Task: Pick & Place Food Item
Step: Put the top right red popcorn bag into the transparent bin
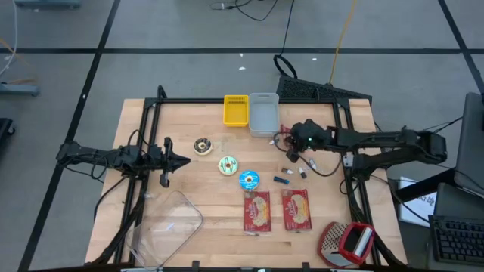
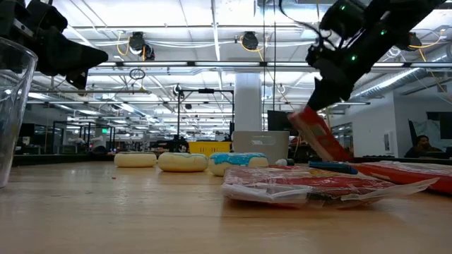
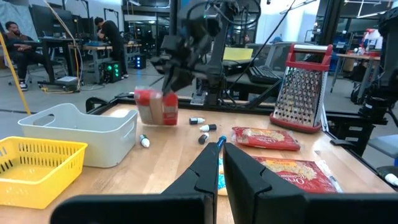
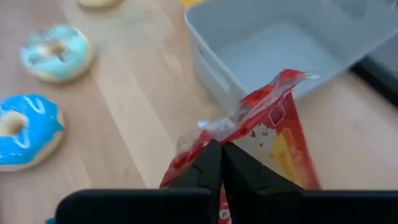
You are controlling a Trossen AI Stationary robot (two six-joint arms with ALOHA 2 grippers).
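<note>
A red snack packet is hanging off the table, pinched at its crimped edge by the right gripper, whose fingers are clenching tight on it. Seen from above, the packet is sitting just past the grey bin, at about five o'clock from it. In the low view it is dangling tilted under the right gripper, clear of the wood. The left wrist view is showing it hovering beside the bin's end wall.

A yellow basket is standing touching the bin at its nine o'clock. Two flat red packets are lying side by side at six o'clock from the bin, with three doughnuts strung out toward eight o'clock. A box grater is standing at the table's four o'clock corner, a clear plastic container at its seven o'clock.

The left gripper is waiting at nine o'clock, its fingers pressing together on nothing.
</note>
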